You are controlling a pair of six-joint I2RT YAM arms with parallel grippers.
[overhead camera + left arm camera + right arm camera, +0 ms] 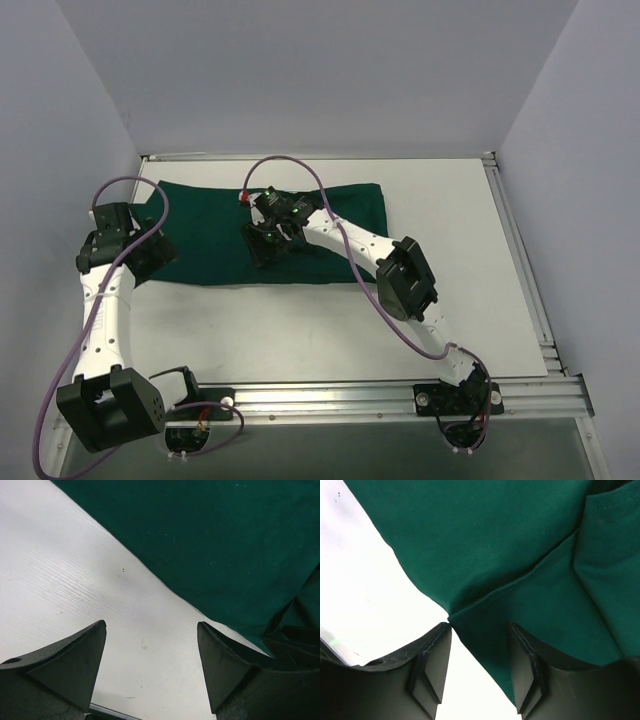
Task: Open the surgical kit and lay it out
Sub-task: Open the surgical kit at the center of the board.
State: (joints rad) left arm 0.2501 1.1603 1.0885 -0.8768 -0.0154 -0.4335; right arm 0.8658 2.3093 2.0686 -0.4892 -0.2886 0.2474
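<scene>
The folded green wrap (210, 225) lies far-left on the counter (300, 330). The right claw (480, 627), half-wide, straddles a flap corner (465, 622) at the wrap's near edge. It should pinch only that top layer, then lift gently. The left claw (150, 630) hangs wide beside the wrap's left edge.

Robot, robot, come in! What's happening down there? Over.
Left gripper open over table. Right gripper: fingers astride a green cloth fold. Cloth not opened yet. Nothing blocking.

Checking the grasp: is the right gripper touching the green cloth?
Cannot tell. Right wrist view: the green cloth reaches into the open right gripper; neither contact nor gap is plain.
</scene>
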